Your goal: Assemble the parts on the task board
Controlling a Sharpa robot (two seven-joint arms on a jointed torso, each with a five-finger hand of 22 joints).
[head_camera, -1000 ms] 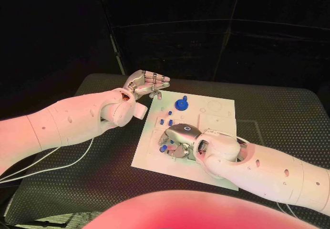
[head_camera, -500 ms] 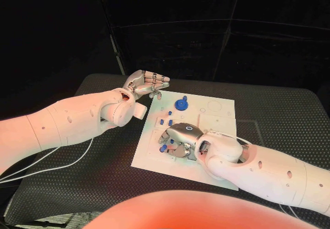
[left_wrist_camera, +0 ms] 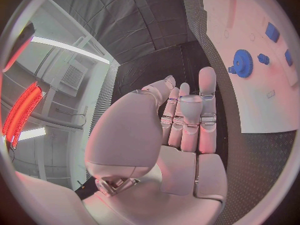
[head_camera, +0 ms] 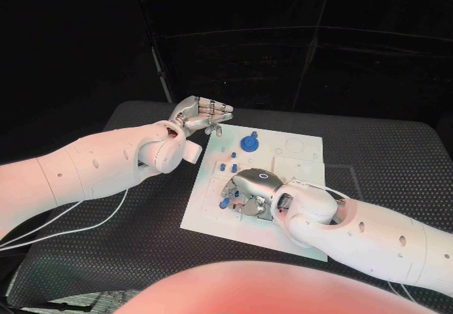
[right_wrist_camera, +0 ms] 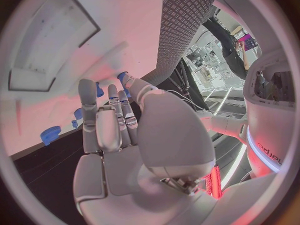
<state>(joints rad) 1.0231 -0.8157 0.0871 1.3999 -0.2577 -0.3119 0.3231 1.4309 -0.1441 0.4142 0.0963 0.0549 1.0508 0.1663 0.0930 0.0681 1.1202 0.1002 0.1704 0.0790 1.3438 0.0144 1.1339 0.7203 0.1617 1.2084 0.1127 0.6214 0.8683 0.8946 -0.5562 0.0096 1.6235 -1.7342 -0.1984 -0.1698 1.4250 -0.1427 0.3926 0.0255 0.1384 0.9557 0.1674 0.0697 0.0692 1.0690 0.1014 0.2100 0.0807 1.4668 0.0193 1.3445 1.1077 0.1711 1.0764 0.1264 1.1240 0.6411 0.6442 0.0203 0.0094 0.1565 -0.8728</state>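
The white task board [head_camera: 300,157] lies mid-table. A blue gear [head_camera: 250,142] stands near its far edge, with small blue pegs [head_camera: 228,167] just nearer on the left side. My right hand [head_camera: 251,193] lies low over the board's middle, fingers stretched toward the left edge. A small blue part [head_camera: 224,203] sits at its fingertips; I cannot see a grip on it. The right wrist view shows that part [right_wrist_camera: 121,76] at a fingertip [right_wrist_camera: 129,83]. My left hand [head_camera: 198,116] hovers above the board's far left corner, holding nothing, with the gear [left_wrist_camera: 242,64] to its right.
The board has shallow recesses [head_camera: 296,144] at its far right. Black textured table mat [head_camera: 387,157] surrounds it on every side. White cables [head_camera: 57,229] trail off the table's left edge.
My right hand has crept slightly toward me and to the right over the board. The blue part at its fingertips and the left hand have stayed put.
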